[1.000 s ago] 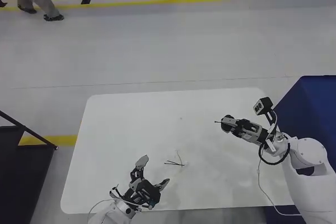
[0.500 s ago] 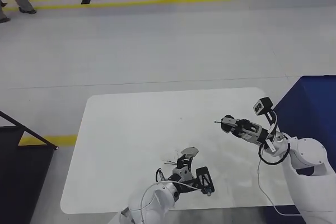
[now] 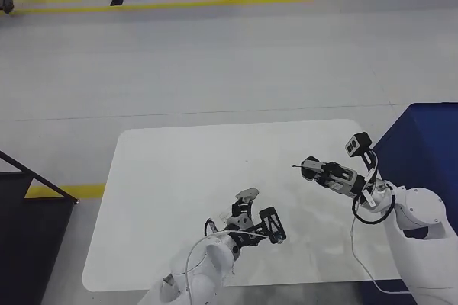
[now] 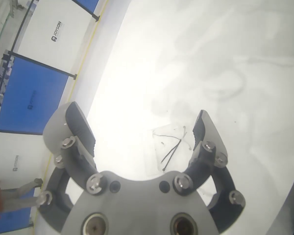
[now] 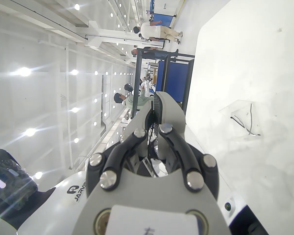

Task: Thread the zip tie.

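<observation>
Several loose black zip ties (image 4: 172, 147) lie crossed on a clear plastic sheet near the middle of the white table (image 3: 160, 191). My left gripper (image 4: 137, 116) hovers just above them, open, with the ties between its fingers (image 4: 203, 128) and nothing held; in the top view that left gripper (image 3: 258, 212) is at the table's near middle. At the table's right side my right gripper (image 3: 309, 166) is raised and shut on a thin black zip tie (image 3: 298, 165) that pokes out leftward. The right wrist view has the loose ties (image 5: 245, 123) farther off on the table.
A blue panel (image 3: 435, 145) stands by the table's right edge and a dark frame (image 3: 30, 179) at its left. The far half of the tabletop is bare white surface.
My left arm has swung from the table's near left corner toward the middle, bringing its open gripper over the loose zip ties. The right arm has stayed still with its tie.
</observation>
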`<state>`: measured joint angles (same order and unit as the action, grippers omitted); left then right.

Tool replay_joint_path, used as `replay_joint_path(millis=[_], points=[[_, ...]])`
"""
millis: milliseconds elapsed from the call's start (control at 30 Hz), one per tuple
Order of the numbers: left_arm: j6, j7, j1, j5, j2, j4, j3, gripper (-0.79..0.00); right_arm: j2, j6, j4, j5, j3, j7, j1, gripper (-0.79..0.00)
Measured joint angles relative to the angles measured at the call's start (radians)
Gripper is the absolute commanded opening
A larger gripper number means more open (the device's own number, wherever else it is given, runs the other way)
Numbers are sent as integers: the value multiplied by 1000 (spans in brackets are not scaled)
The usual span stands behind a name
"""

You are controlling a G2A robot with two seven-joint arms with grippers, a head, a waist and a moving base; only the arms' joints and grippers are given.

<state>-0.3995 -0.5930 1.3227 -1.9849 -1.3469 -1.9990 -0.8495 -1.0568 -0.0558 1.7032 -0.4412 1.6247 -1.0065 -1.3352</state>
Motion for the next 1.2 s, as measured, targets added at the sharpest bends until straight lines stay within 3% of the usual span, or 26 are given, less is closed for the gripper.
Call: replay_joint_path(millis=[133,233,500,600,633,700,733,833,900,1200], points=[[-39,-226,-99,83,-26,39,7,0,0,0,0,0,0,0,0,-785],[-45,-324,-163,143,-46,65,32,0,0,0,0,0,0,0,0,-785],[-30,-329,-167,144,-47,66,34,0,0,0,0,0,0,0,0,-785],[-84,-398,-182,124,-50,107,53,0,0,0,0,0,0,0,0,-785],[-107,-439,-195,139,-54,113,59,-92,0,0,0,0,0,0,0,-785],[-142,-504,-219,183,-62,114,61,-363,0,0,0,0,0,0,0,-785],[-165,-553,-237,213,-67,116,65,-394,0,0,0,0,0,0,0,-785],[-196,-650,-286,290,-82,145,100,-443,0,0,0,0,0,0,0,-785],[-181,-653,-324,330,-89,173,136,-496,0,0,0,0,0,0,0,-785],[-85,-744,-492,532,-93,314,276,-496,0,0,0,0,0,0,0,-785]])
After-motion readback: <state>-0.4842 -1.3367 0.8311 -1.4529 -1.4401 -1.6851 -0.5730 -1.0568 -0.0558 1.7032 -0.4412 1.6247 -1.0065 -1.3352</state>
